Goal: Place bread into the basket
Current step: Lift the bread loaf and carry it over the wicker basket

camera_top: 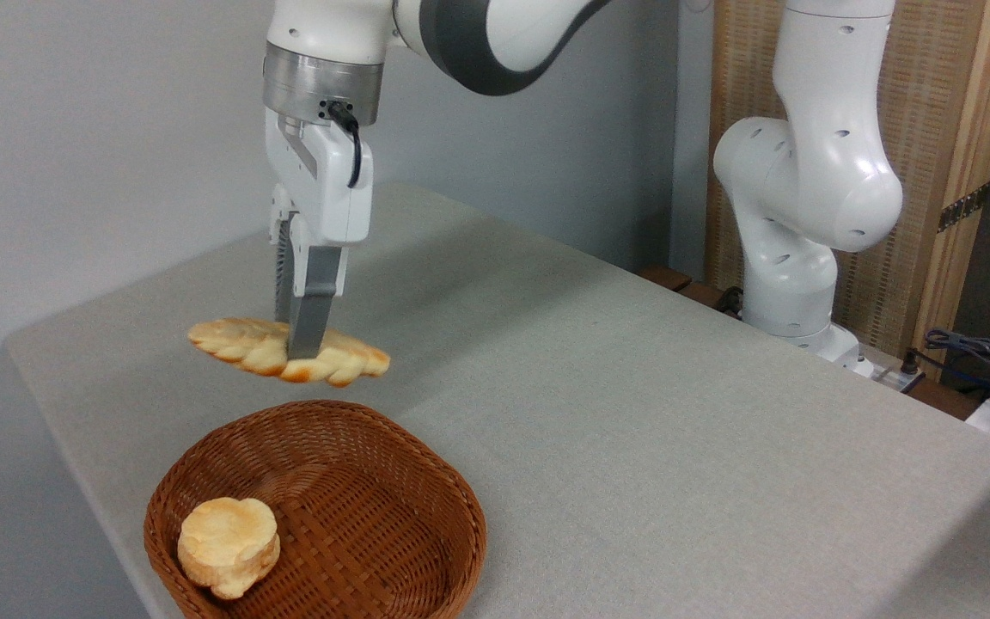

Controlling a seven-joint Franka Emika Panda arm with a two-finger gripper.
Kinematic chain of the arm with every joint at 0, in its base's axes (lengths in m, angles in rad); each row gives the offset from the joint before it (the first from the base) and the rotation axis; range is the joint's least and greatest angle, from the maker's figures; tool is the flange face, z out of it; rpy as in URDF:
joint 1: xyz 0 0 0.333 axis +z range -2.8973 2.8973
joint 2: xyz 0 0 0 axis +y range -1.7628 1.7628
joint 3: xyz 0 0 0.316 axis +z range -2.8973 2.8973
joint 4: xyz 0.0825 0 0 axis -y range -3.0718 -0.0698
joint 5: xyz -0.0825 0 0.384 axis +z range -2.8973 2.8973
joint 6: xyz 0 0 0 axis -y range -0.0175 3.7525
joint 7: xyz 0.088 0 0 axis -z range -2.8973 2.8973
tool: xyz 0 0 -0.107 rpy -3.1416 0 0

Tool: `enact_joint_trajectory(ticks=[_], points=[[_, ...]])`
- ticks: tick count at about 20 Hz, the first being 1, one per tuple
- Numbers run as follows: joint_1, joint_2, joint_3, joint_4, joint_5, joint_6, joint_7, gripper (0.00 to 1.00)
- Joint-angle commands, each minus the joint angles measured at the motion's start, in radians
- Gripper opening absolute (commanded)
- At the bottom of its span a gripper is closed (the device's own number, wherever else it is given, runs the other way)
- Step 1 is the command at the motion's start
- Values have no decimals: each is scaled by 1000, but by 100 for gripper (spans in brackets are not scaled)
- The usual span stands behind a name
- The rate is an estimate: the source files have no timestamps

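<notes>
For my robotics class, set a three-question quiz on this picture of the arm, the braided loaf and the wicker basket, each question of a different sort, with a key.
1. True or false: the long golden braided loaf lies on the grey table.
2. What already sits inside the brown woven wicker basket?
A. a small round thick bun
B. a knife
C. nothing
3. Fill in: the white arm's two-finger gripper is shut on the ____.

Key
1. False: the gripper holds it in the air, beyond the basket's far rim.
2. A: the small round thick bun lies in the basket's near left part.
3. Loaf, gripped near its middle.
</notes>
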Motion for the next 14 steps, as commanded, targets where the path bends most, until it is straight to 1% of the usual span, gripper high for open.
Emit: enact_joint_trajectory(ticks=[1, 2, 14], points=[[-7, 7, 28, 1, -2, 62, -1, 100], [-7, 7, 28, 1, 4, 62, 1, 100], [-8, 2, 28, 3, 5, 67, -4, 100]])
